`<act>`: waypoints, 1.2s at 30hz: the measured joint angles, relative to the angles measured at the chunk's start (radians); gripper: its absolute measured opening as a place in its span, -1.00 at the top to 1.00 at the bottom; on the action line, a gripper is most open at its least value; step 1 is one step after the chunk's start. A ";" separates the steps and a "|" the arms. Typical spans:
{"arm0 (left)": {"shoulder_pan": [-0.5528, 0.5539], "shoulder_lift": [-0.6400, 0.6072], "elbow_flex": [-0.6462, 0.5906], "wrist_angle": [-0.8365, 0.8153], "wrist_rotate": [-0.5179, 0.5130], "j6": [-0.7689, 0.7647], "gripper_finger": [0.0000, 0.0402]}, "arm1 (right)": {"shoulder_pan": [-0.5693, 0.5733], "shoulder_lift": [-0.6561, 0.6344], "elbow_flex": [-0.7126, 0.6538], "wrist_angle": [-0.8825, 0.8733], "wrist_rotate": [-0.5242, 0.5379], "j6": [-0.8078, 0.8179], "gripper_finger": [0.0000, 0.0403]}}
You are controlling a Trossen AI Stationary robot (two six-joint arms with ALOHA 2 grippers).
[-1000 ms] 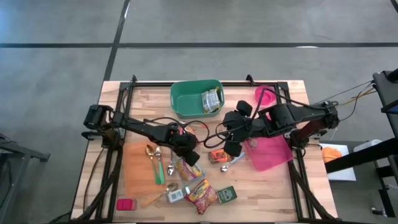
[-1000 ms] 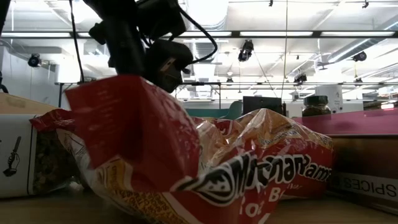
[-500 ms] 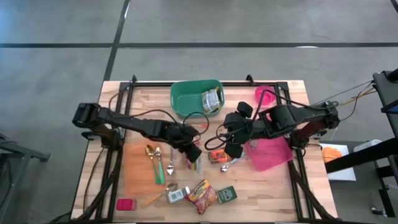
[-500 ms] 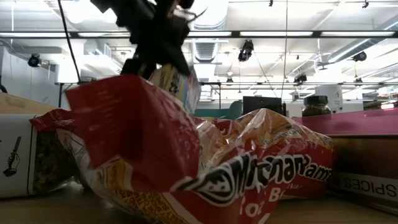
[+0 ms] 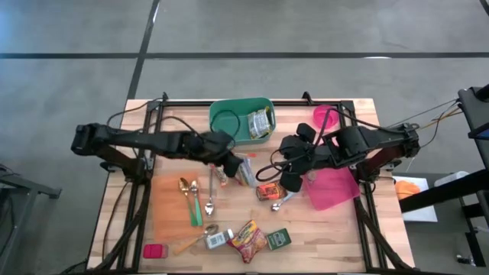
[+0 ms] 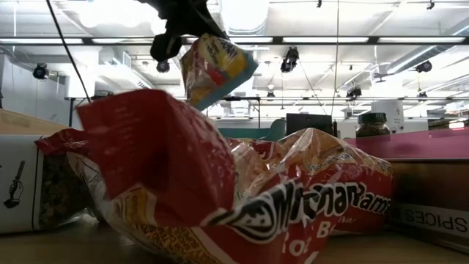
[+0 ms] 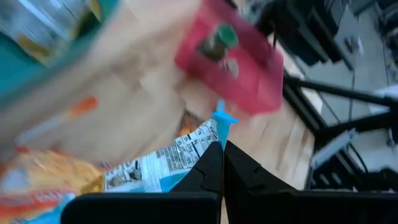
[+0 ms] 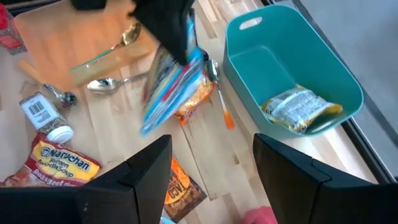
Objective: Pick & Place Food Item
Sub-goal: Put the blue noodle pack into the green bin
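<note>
While your left gripper (image 5: 233, 162) hangs in the air just in front of the green bin (image 5: 227, 130), its fingers are pinched fully together on the top edge of a snack packet (image 5: 244, 171). The packet dangles from that grip, clear of the table (image 5: 336, 237), tilted with its blue edge lowest. In the low view you see the packet (image 6: 213, 68) up above the red noodle bag (image 6: 220, 191), with the gripper (image 6: 182, 22) at its upper corner. In the left wrist view the two fingers (image 7: 211, 171) meet flat on the packet's crimped blue edge (image 7: 221, 118), and the printed back of the packet (image 7: 155, 168) trails off beside them.

Your right gripper (image 5: 289, 182) waits near the middle of the table, beside the pink tray (image 5: 334, 191), its fingers partly apart and holding nothing. From its wrist camera you look past both fingers (image 8: 146, 165) at the hanging packet (image 8: 171, 93), which appears to the left of the bin (image 8: 292, 68). Another wrapped packet (image 8: 298, 109) already lies inside that bin.

On the board under the left arm lie spoons (image 5: 208, 200), and a spice jar (image 5: 215, 239) is nearer the front edge.
</note>
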State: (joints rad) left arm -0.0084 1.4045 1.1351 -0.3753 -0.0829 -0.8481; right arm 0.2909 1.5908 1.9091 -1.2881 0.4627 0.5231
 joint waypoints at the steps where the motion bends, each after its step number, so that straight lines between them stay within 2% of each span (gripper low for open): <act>1: 0.019 -0.010 0.000 0.000 0.000 0.010 1.00 | 0.000 -0.001 0.000 -0.005 0.000 0.008 -0.11; 13: 0.315 -0.021 0.079 -0.048 0.104 0.193 1.00 | 0.033 -0.001 0.000 -0.025 0.007 0.077 -0.11; 21: 0.499 0.019 0.121 -0.048 0.241 0.273 1.00 | 0.068 -0.001 0.000 -0.024 0.008 0.170 -0.11; 27: 0.577 0.107 0.173 -0.045 0.307 0.324 1.00 | 0.097 -0.001 0.000 -0.023 0.011 0.238 -0.11; 36: 0.640 0.326 0.334 -0.052 0.415 0.491 1.00 | 0.144 0.000 0.000 -0.023 0.011 0.321 -0.11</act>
State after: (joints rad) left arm 0.6318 1.7302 1.4695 -0.4277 0.3325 -0.3574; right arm 0.4350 1.5906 1.9091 -1.3109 0.4735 0.8441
